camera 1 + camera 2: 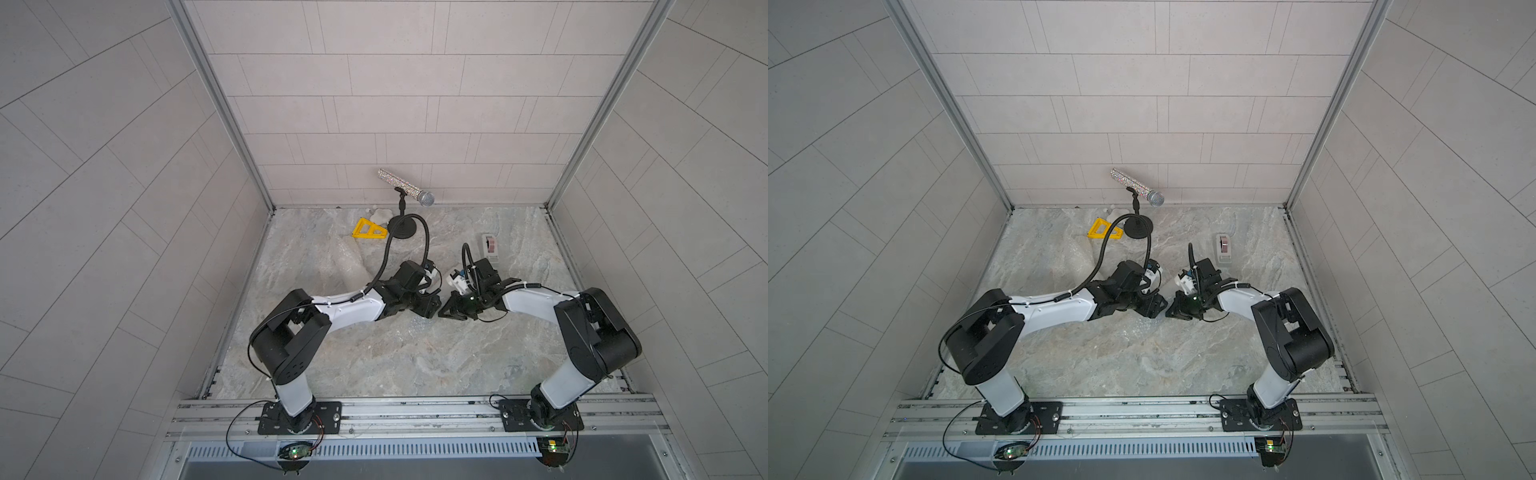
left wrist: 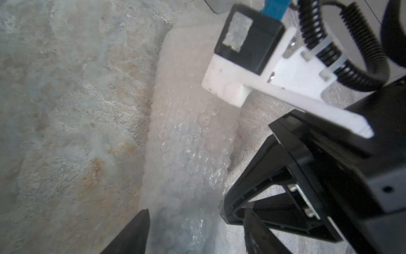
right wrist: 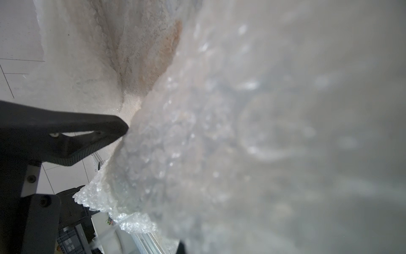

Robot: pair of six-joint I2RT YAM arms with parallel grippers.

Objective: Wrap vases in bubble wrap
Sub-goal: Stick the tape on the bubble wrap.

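Bubble wrap (image 2: 189,143) lies as a long, crinkly band on the marble floor. A faint bluish tint shows through it; no vase shows plainly inside. My left gripper (image 2: 197,231) is open, its fingers (image 2: 136,233) straddling the band near the floor's middle (image 1: 434,311). My right gripper (image 1: 445,311) faces it closely, tips at the wrap's edge (image 2: 226,211). In the right wrist view the raised bubble wrap (image 3: 241,110) fills most of the picture and hides most of one jaw. A translucent wrap bundle (image 1: 347,266) lies at the left. A small white scalloped vase (image 1: 380,215) peeks out at the back.
A glittery microphone (image 1: 405,187) on a black round stand (image 1: 401,228) is at the back, with a yellow triangular frame (image 1: 368,230) beside it. A grey tape dispenser (image 1: 489,246) sits back right. Tiled walls close in three sides; an aluminium rail (image 1: 415,409) runs along the front.
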